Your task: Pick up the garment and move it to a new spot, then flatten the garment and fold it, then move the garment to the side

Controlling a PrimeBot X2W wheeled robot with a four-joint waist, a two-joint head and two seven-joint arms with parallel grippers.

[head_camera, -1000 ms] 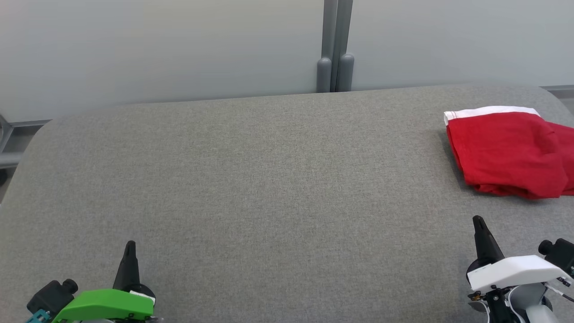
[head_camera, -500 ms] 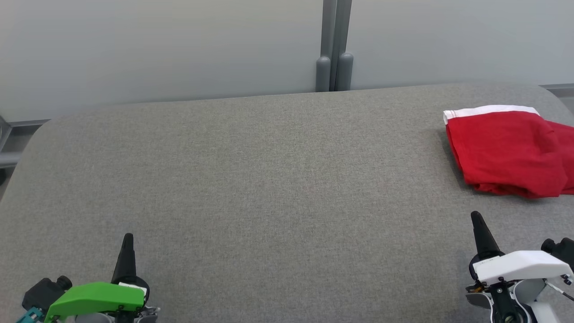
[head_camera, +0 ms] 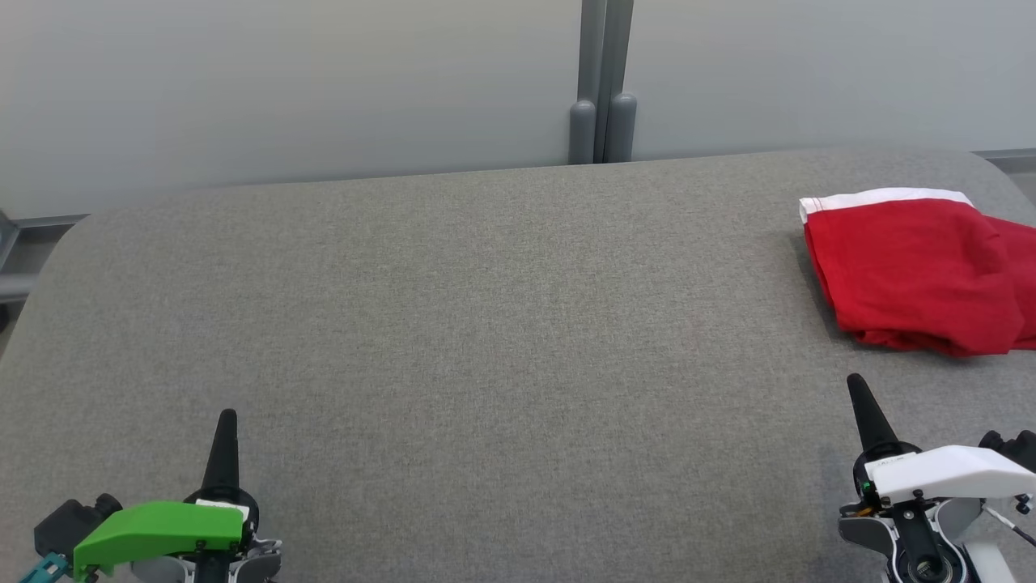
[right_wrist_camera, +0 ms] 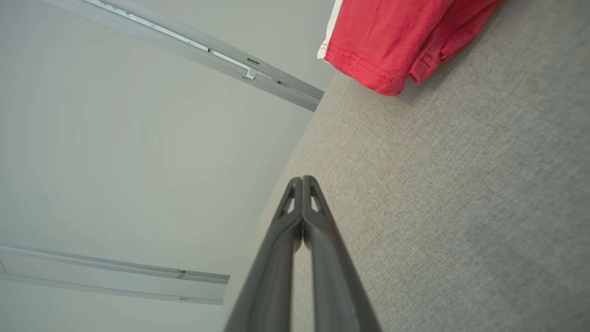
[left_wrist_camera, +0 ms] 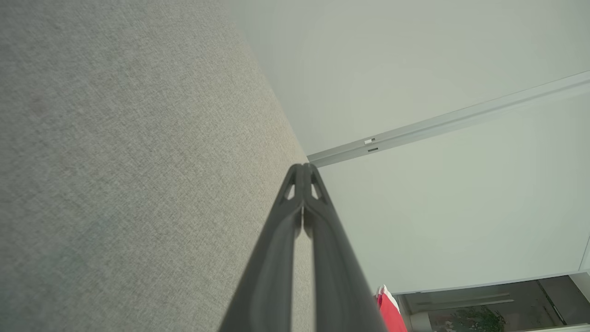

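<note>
left claw was clenched on nothing, lower left of frame; right claw clenched too, empty, lower right; both sat over the grey worktop; red garment, white band, lay folded at the right edge, apart from right claw

Grey fabric table before pale wall panels, grey post between.

You get bright, even, diffuse light and sharp focus; a soft shadow edges the garment at right of frame.
</note>
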